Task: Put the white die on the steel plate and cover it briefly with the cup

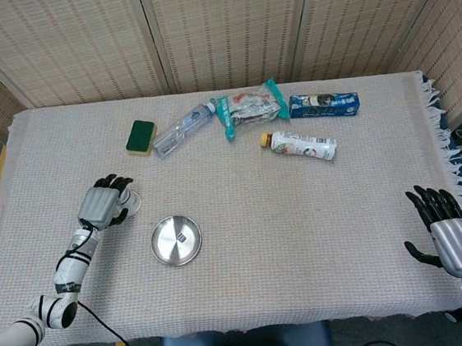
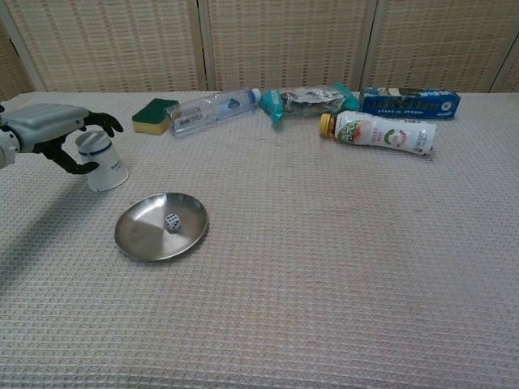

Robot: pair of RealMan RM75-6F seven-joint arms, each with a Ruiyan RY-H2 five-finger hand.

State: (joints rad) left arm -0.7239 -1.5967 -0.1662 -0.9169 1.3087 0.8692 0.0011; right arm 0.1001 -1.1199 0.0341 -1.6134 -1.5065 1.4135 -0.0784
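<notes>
1. The left hand [image 2: 49,128] is wrapped around the white cup [image 2: 102,161], fingers curled over its top and side. The cup stands upside down on the table cloth [image 1: 304,240], between the hand's thumb and fingers.
2. Just to the right of the left hand, toward the middle of the table, sits the steel plate [image 2: 134,235]. It lies close to the cup but does not touch it.
3. The white die [image 2: 172,221] rests inside the plate, on the half farther from the left hand, uncovered.
4. The right hand [image 1: 450,228] is well away from the plate at the opposite edge of the table, palm down, fingers spread apart and holding nothing. Only the head view shows it.
5. Beyond the left hand, toward the back screen, a green sponge [image 2: 154,114] lies just beside a clear plastic bottle [image 2: 212,110] on its side.
6. Further along the back row, between the two hands, there is a teal snack packet [image 2: 308,99].
7. Nearer the right hand's side lie a blue box [image 2: 409,101] and a capped drink bottle [image 2: 379,132], tipped over in front of the box.
</notes>
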